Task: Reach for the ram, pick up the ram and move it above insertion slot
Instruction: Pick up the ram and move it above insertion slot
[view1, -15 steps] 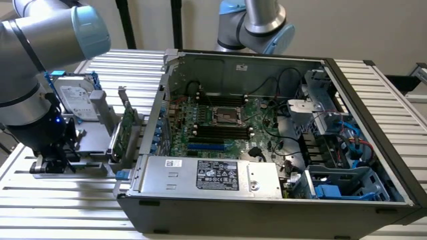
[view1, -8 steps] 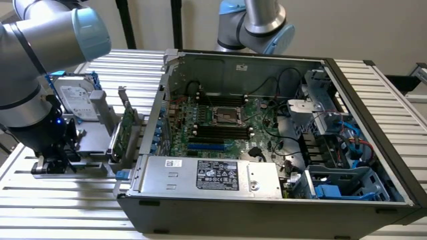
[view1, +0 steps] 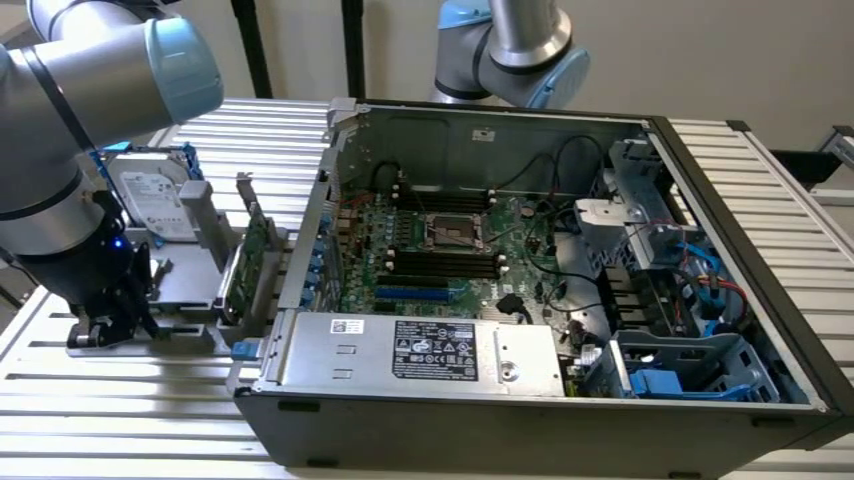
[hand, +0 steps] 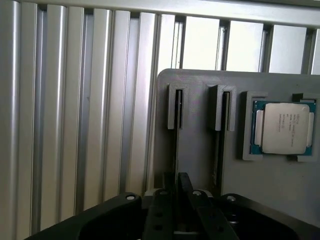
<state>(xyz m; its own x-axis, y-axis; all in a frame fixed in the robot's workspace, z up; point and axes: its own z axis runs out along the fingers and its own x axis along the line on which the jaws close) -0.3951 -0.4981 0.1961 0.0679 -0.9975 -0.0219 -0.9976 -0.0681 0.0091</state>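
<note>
A ribbed, silver aluminium desk (view1: 134, 420) carries a large dark-grey metal computer case (view1: 534, 435) lying open on its side. At the exterior view's left a thick grey robot arm with pale-blue joint caps (view1: 67, 130) bends down beside the case. Inside the case, along its near wall, lies a boxy silver power supply with a black label (view1: 427, 350). Behind it lies the green motherboard with its row of black slots (view1: 461, 235).

Outside the case, at the exterior view's left, a flat grey plastic holder tray (view1: 184, 270) lies on the desk. A silver hard drive (view1: 150, 195) stands upright at its far end. A broad green expansion card with a metal bracket (view1: 258, 262) stands on edge just beside the case wall.

The black tool (view1: 110, 325) is down at the tray's near end. In the wrist view the tool (hand: 181, 192) sits in line with one of the tray's two grooved posts. Whether it is clenched or released cannot be told. A square silver-capped processor chip (hand: 283, 127) lies in a recess of the tray.

The ram (hand: 177, 145) appears edge-on as a thin dark strip in that groove, running from the post to the tool.
</note>
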